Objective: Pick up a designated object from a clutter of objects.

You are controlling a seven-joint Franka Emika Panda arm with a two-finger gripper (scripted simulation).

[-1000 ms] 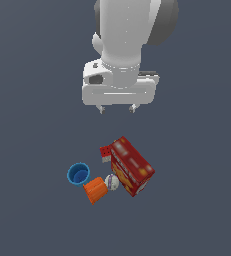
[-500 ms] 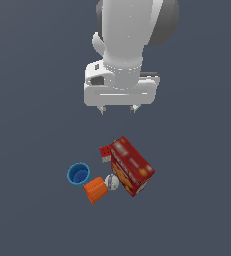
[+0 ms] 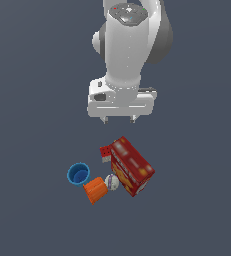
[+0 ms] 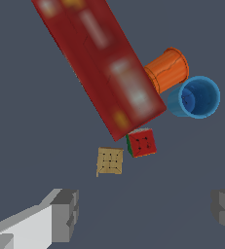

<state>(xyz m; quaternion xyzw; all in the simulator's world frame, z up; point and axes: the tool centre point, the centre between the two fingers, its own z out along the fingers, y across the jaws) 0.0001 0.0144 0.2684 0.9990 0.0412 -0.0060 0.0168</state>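
The designated object (image 4: 109, 161) is a small tan block with faint dots, lying flat on the grey floor beside the tiny red dotted cube (image 4: 142, 142) and just off the end of the large red box (image 4: 102, 63). In the exterior view I cannot make it out next to the red cube (image 3: 105, 151). My gripper (image 3: 119, 120) hangs above the clutter, open and empty. In the wrist view the gripper (image 4: 145, 214) has its fingers (image 4: 65, 214) spread wide, apart from the tan block.
The red box (image 3: 132, 166) lies at an angle in the huddle. A blue cup (image 3: 78, 174) (image 4: 195, 97), an orange ribbed cup (image 3: 94, 191) (image 4: 168, 69) on its side and a pale ball (image 3: 112, 182) sit along its far side.
My gripper has come down toward the clutter, staying open. The objects have not moved.
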